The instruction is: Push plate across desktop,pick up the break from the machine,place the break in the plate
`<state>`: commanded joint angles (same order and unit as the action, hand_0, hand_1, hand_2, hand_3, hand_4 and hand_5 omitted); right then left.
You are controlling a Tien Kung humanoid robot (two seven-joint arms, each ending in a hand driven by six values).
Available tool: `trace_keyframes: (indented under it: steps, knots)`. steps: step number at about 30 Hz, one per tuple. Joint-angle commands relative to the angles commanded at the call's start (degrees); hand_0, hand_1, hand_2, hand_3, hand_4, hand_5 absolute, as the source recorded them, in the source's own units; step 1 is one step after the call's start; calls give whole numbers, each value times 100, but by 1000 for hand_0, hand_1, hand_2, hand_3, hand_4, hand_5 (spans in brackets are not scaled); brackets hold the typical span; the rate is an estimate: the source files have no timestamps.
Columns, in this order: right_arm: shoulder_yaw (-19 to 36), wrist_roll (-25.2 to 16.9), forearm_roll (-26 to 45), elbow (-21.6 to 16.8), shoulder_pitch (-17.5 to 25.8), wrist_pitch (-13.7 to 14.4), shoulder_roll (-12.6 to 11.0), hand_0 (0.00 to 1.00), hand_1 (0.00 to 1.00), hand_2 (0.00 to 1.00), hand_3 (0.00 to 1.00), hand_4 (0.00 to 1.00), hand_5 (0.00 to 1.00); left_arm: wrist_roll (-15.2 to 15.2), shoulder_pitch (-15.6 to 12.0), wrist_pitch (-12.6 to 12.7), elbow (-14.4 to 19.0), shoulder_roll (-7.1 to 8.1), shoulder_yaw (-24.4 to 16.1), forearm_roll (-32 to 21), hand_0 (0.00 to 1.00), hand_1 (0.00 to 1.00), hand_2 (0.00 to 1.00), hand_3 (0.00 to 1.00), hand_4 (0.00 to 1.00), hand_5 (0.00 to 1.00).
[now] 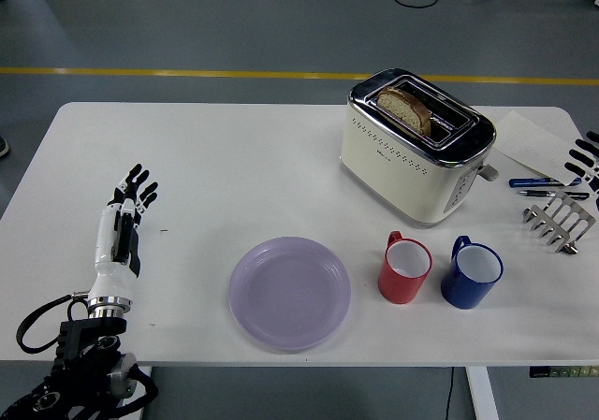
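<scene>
Round lilac plastic plate (290, 292) pushed; left robot hand (124, 216) spread, empty, well apart; next: lift bread slice (404, 110) from cream toaster (412, 163); right robot hand (586, 161) spread at worktop edge.

One plate (289, 292), one toaster (416, 146), two mugs (405, 267), two pens (538, 187).

**Both hands empty, fingers spread**

The left hand (122, 228) is held flat above the table at the left side, fingers extended and spread, forearm rising from the lower left corner. Only the spread fingertips of the right hand (587, 158) are seen at the right edge.
</scene>
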<state>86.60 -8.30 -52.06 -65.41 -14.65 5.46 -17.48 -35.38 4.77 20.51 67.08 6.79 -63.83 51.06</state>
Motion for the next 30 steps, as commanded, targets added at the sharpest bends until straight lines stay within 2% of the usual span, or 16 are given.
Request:
trace_keyframes:
  steps: [2,5,6,9,11,12,15,20,24,29,30]
  knots:
    - [-134,44,-472,-17,-197,147,-134,735,700,692,670,550,487,25,-306,33,322,95,-25,35,771,754,808,792,455,998]
    - [-324,143,-1174,-16,-444,282,-260,735,700,692,670,550,487,26,-669,62,646,159,-68,7,771,754,808,792,455,998]
    - [-426,224,-1369,9,-558,337,-318,812,759,778,765,686,456,24,-801,70,754,136,-125,-31,758,747,800,775,459,998]
    - [-875,610,-2107,140,-1076,480,-482,812,759,778,765,686,456,-22,-1322,141,1116,-43,-356,-110,758,747,800,775,459,998]
    - [-1087,826,-2538,217,-1336,477,-545,812,759,778,765,686,456,-44,-1518,185,1244,-108,-436,-90,758,747,800,775,459,998]
    - [-1231,976,-2799,275,-1517,442,-582,886,829,872,869,787,479,-58,-1609,212,1317,-140,-477,-65,751,741,794,770,465,998]
    - [-1510,1218,-3503,412,-1874,368,-625,886,829,872,869,787,479,-79,-1724,261,1436,-181,-532,4,751,741,794,770,465,998]
    - [-2291,1538,-4519,994,-2876,288,-546,896,843,861,866,808,458,-77,-1794,352,1527,-199,-483,34,745,738,792,772,447,998]
    - [-2755,1680,-4577,1398,-3482,163,-371,897,845,856,864,816,463,-67,-1715,373,1514,-145,-402,16,743,737,792,773,445,998]
    - [-3267,1828,-4536,1602,-4036,-50,-66,897,845,856,864,816,463,-56,-1631,417,1482,-131,-356,24,743,737,792,773,445,998]
    - [-3336,1845,-4535,1612,-4106,-71,-4,873,818,792,866,821,465,-58,-1616,423,1475,-133,-344,11,741,736,791,777,445,998]
